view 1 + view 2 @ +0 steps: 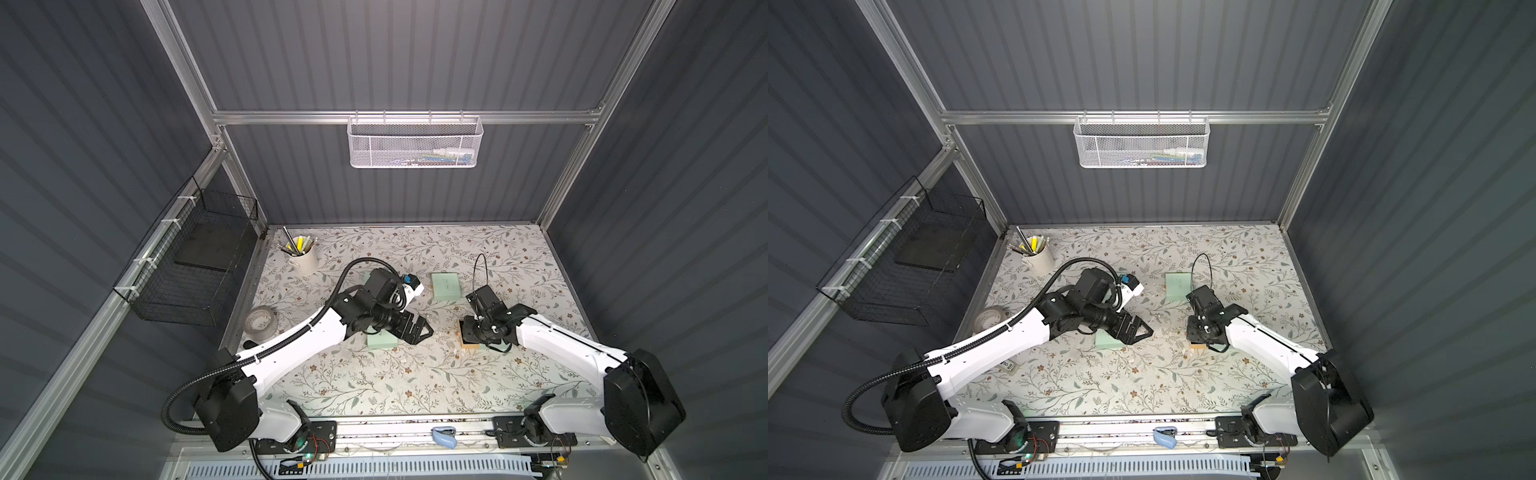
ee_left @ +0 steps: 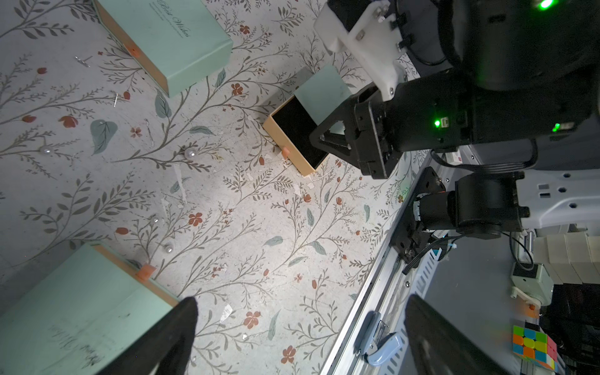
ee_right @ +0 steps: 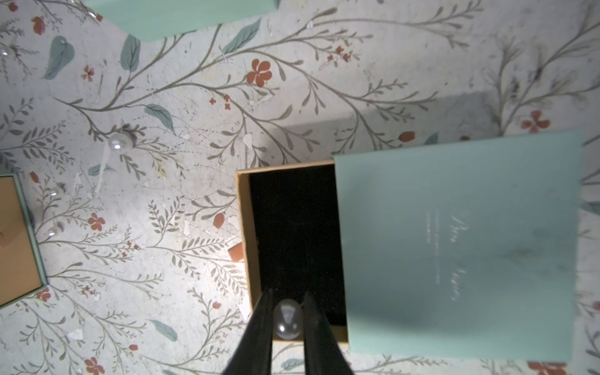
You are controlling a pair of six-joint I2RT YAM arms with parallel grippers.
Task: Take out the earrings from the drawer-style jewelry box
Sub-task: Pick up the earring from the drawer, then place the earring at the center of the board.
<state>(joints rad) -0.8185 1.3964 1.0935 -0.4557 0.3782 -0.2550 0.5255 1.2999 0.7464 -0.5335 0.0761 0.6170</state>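
Your right fingers (image 3: 259, 331) are pinched nearly shut on a pearl earring (image 3: 287, 319) over the open drawer (image 3: 243, 201) (left fingers (image 2: 168, 341) gape wide, empty). Next, probably: open and let it go into the drawer.

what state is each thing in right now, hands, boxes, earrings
right hand: shut on a pearl earring, above the open drawer
left hand: open, empty
box under the right hand: drawer pulled partway out
far box: drawer looks shut
box by the left hand: drawer looks shut
loose pearl earrings: lying on the table, outside the boxes
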